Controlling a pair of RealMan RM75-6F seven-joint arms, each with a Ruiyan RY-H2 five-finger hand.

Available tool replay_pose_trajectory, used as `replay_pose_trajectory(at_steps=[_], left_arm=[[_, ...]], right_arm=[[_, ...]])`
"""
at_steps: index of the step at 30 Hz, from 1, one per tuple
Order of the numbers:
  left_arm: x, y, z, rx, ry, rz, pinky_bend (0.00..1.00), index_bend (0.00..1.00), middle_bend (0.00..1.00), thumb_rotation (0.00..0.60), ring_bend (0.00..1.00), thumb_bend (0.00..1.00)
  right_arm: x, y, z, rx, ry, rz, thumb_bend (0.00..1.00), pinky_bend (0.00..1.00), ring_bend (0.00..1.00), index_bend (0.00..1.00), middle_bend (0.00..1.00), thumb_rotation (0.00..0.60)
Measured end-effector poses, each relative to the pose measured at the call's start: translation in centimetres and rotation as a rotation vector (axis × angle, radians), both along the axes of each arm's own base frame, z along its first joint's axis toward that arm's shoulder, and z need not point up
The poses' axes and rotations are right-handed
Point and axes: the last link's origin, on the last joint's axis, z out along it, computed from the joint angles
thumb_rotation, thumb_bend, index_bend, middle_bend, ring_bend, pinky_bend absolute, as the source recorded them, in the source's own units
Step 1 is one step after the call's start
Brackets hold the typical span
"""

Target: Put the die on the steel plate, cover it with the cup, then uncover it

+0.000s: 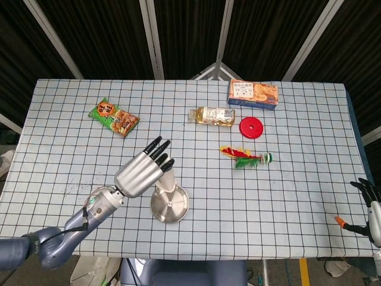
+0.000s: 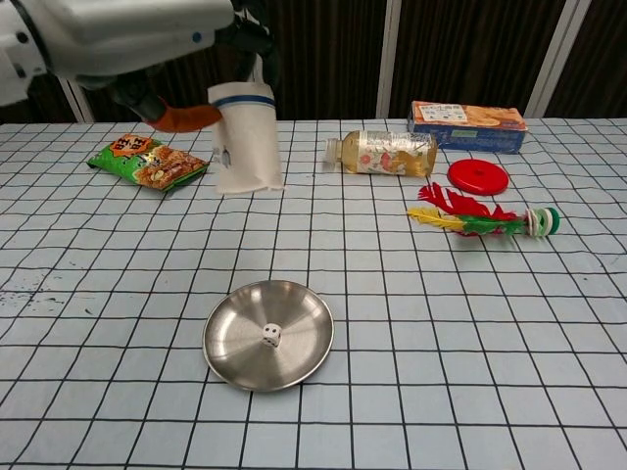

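The steel plate [image 2: 235, 351] lies near the table's front edge, with the small white die [image 2: 271, 336] resting uncovered at its middle. My left hand [image 2: 127, 34] grips the white paper cup [image 2: 245, 137] mouth down, high above the table and well clear of the plate. In the head view the left hand [image 1: 141, 171] hovers just left of the plate [image 1: 162, 211], with the cup [image 1: 166, 182] showing below its fingers. My right hand [image 1: 369, 205] hangs at the table's far right edge, fingers apart and holding nothing.
A green snack packet [image 2: 147, 163] lies at the back left. A lying bottle [image 2: 387, 153], an orange box [image 2: 468, 124], a red disc [image 2: 478, 177] and a feathered shuttlecock [image 2: 480, 220] occupy the back right.
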Motion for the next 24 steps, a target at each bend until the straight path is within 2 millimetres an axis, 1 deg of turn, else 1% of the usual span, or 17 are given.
replay_pose_trajectory(at_steps=[1, 3, 7, 9, 10, 12, 15, 19, 22, 24], left_arm=[[-0.5, 0.1, 0.8, 0.026, 0.045, 0.014, 0.16, 0.45, 0.42, 0.6, 0.13, 0.58], [-1.5, 0.4, 1.7, 0.056, 0.109, 0.049, 0.16, 0.45, 0.42, 0.6, 0.13, 0.58], [-4.7, 0.7, 2.1, 0.061, 0.191, 0.181, 0.16, 0.44, 0.42, 0.6, 0.13, 0.58], [-6.0, 1.0, 2.2, 0.071, 0.21, 0.216, 0.16, 0.44, 0.41, 0.6, 0.13, 0.58], [-7.0, 1.5, 2.2, 0.088, 0.225, 0.236, 0.16, 0.44, 0.41, 0.6, 0.13, 0.58], [-8.1, 2.0, 2.2, 0.109, 0.239, 0.253, 0.16, 0.44, 0.41, 0.6, 0.13, 0.58], [-10.4, 3.1, 2.1, 0.159, 0.268, 0.278, 0.16, 0.44, 0.41, 0.6, 0.13, 0.58], [-13.6, 4.9, 1.7, 0.241, 0.332, 0.275, 0.16, 0.44, 0.41, 0.6, 0.13, 0.58], [-15.6, 6.1, 1.1, 0.295, 0.389, 0.254, 0.16, 0.44, 0.41, 0.6, 0.13, 0.58], [-16.6, 6.6, 0.6, 0.318, 0.416, 0.241, 0.16, 0.44, 0.41, 0.6, 0.13, 0.57]], right_arm=[[0.0, 0.0, 0.0, -0.001, 0.0, 0.002, 0.1, 0.03, 0.14, 0.21, 0.14, 0.6], [0.2, 0.0, 0.0, 0.0, -0.001, 0.007, 0.1, 0.03, 0.14, 0.21, 0.14, 0.6], [0.3, 0.0, -0.1, 0.006, -0.004, 0.016, 0.1, 0.03, 0.14, 0.21, 0.14, 0.6], [0.4, 0.0, -0.2, 0.007, -0.012, 0.017, 0.1, 0.03, 0.14, 0.21, 0.14, 0.6], [0.4, 0.0, -0.2, 0.008, -0.016, 0.017, 0.1, 0.03, 0.14, 0.21, 0.14, 0.6], [0.3, 0.0, -0.2, 0.012, -0.014, 0.015, 0.1, 0.03, 0.14, 0.21, 0.14, 0.6], [0.2, -0.1, -0.4, 0.016, -0.013, 0.012, 0.09, 0.03, 0.14, 0.21, 0.14, 0.6], [0.2, -0.3, -0.7, 0.025, -0.007, 0.013, 0.1, 0.03, 0.14, 0.21, 0.14, 0.6], [0.2, -0.4, -0.9, 0.033, -0.007, 0.013, 0.1, 0.03, 0.14, 0.21, 0.14, 0.6], [0.1, -0.5, -1.1, 0.039, -0.008, 0.011, 0.1, 0.03, 0.14, 0.21, 0.14, 0.6]])
